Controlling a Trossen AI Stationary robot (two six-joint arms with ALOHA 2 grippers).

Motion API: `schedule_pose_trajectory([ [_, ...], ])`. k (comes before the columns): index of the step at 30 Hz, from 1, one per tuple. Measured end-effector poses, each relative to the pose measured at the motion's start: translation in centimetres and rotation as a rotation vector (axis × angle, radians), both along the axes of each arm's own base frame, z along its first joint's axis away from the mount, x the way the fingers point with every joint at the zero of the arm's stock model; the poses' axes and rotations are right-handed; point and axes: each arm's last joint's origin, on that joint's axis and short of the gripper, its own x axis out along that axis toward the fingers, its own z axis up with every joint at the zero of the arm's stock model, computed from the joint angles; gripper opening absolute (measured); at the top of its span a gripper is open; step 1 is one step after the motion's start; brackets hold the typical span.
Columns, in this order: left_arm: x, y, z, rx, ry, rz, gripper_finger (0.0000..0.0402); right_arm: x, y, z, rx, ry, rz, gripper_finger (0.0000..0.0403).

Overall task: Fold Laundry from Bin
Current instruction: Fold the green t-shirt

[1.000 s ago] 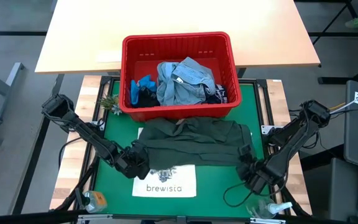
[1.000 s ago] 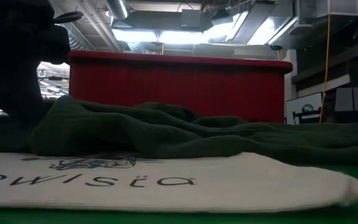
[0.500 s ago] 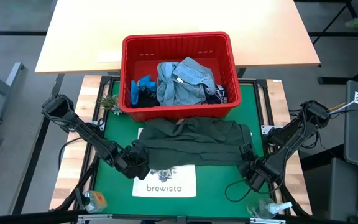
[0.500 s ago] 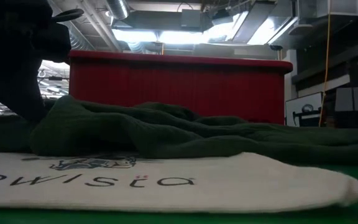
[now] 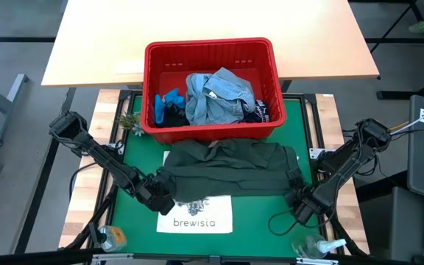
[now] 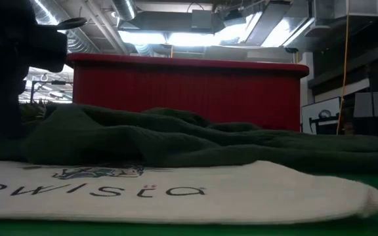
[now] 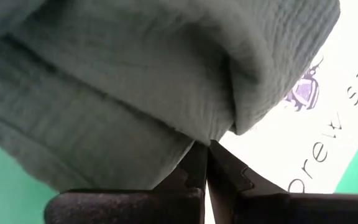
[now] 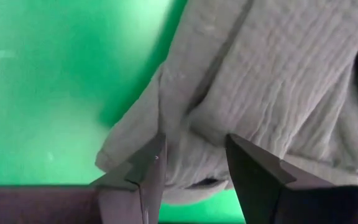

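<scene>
Red slotted plastic bin (image 5: 210, 50) at twelve o'clock, holding denim and blue laundry (image 5: 216, 96). Spread below it across green mat (image 5: 311, 132) and white printed tote bag (image 5: 195, 218): dark green ribbed garment (image 5: 227, 171).

Left gripper (image 7: 205, 163), eight o'clock corner, pressed together, pinching cloth edge. Right gripper (image 8: 191, 163), four o'clock corner, spread around hem. Likely corner-grabbing before first fold; next, left fingers opening.
</scene>
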Motion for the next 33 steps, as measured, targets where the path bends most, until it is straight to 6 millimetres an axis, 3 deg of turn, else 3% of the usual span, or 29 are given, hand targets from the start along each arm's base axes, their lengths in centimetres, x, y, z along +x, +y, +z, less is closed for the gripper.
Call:
schedule_pose_trajectory([
  [15,-3.1,2.0,3.0,-0.006,0.104,-0.028,0.0000,-0.5,-0.4,0.1,-0.011,0.074,-0.044,0.0168],
  [33,-4.3,3.4,2.9,0.024,0.319,-0.156,0.0000,-0.5,-0.4,0.1,-0.013,0.069,-0.067,0.0168],
])
